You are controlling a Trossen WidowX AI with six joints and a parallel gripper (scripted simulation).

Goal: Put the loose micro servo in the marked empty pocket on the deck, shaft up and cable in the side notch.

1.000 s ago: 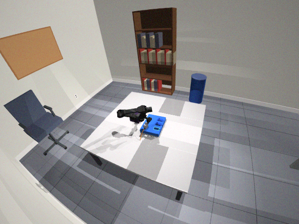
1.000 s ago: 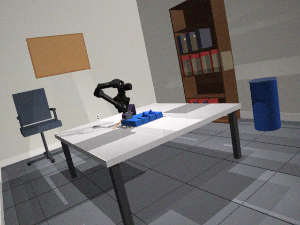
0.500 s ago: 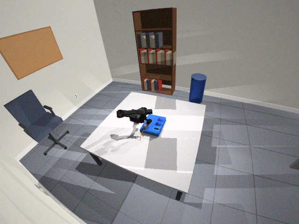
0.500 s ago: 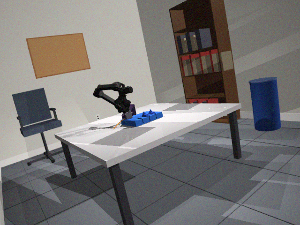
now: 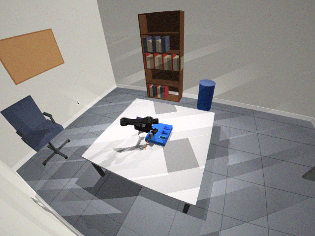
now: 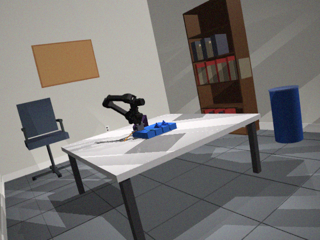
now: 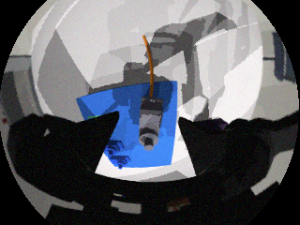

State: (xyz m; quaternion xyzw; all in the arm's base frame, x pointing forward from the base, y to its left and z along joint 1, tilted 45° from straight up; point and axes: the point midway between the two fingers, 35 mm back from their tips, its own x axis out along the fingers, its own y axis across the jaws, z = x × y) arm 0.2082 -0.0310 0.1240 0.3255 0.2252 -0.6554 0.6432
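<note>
Top view: the hand (image 5: 152,132) is seen above the near-left corner of the blue deck (image 5: 166,140) on the white worktop (image 5: 157,172); the marked pocket (image 5: 161,137) is outlined in cyan.
Exterior view: the micro servo (image 6: 139,126) is seen at the deck's left end, its orange cable (image 6: 127,137) trailing onto the worktop.
Wrist view: the hand is spread wide, nothing gripped; the servo lies between the two fingers, touched by neither.

Black arm (image 6: 121,103) bent over blue deck (image 6: 155,129) on white table (image 6: 165,152).
</note>
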